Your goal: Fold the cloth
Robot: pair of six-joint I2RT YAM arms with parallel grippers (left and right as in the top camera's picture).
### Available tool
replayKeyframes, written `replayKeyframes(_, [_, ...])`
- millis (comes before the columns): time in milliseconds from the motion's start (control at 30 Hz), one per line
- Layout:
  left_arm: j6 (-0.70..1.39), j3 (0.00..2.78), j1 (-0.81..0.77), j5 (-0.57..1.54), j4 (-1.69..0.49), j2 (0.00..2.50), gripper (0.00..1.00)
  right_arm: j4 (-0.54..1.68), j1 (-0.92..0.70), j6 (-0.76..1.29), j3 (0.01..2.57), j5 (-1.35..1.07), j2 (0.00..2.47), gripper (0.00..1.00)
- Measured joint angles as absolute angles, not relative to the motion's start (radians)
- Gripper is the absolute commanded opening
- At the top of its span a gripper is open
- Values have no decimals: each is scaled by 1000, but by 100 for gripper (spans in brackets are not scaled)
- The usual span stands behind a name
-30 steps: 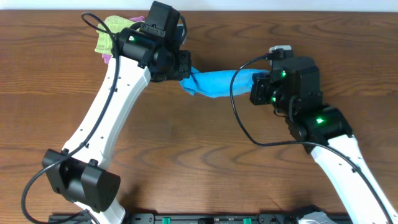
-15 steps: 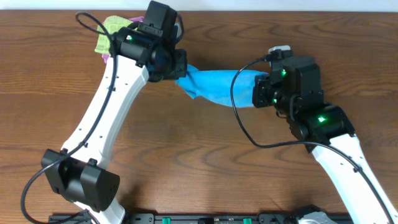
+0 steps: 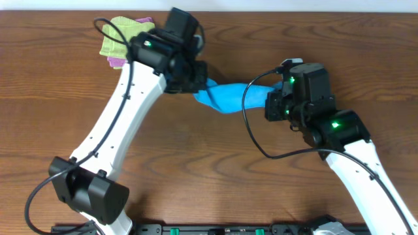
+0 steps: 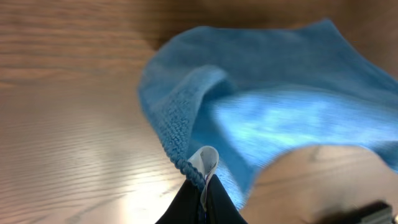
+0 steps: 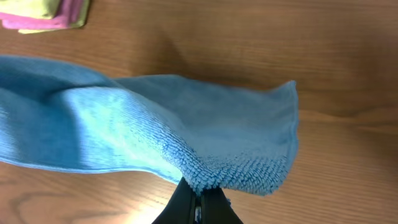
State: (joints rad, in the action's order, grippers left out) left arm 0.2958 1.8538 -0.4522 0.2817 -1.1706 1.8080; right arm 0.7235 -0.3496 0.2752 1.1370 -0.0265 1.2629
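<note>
Glossy dark wooden table [image 3: 196, 163]

Table: brown wood [image 3: 215, 163], grain visible.
Far-left corner: pink folded cloth [image 3: 115, 62] on table, light green folded cloth [image 3: 117, 40] on top.

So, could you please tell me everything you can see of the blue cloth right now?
The cloth is plain bright sky-blue, soft looped terry or microfibre by the look of it, with a stitched hem. It hangs bunched and sagging over the wooden table, near its far middle, held at both ends: the left claw is shut on one hemmed edge, the right claw on another. Whether its lowest fold touches the table is unclear.
</note>
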Motion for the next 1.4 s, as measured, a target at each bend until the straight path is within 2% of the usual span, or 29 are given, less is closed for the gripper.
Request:
replayKeyframes(333, [315, 1854, -459, 254, -1217, 1716, 6, 823, -366, 325, 1178, -29, 1098, 2])
replayKeyframes(600, [374, 1860, -463, 143, -1508, 1506, 6, 1161, -367, 467, 1209, -30, 1040, 2])
replayKeyframes(800, [444, 1860, -522, 67, -1575, 1458, 6, 1296, -368, 559, 1209, -33, 971, 1])
replayKeyframes(1033, [487, 1859, -585, 41, -1567, 1417, 6, 1316, -368, 619, 1209, -57, 841, 2])
replayKeyframes(1400, [544, 1618, -704, 49, -1400, 1425, 6, 1220, -368, 605, 1209, -75, 932, 2])
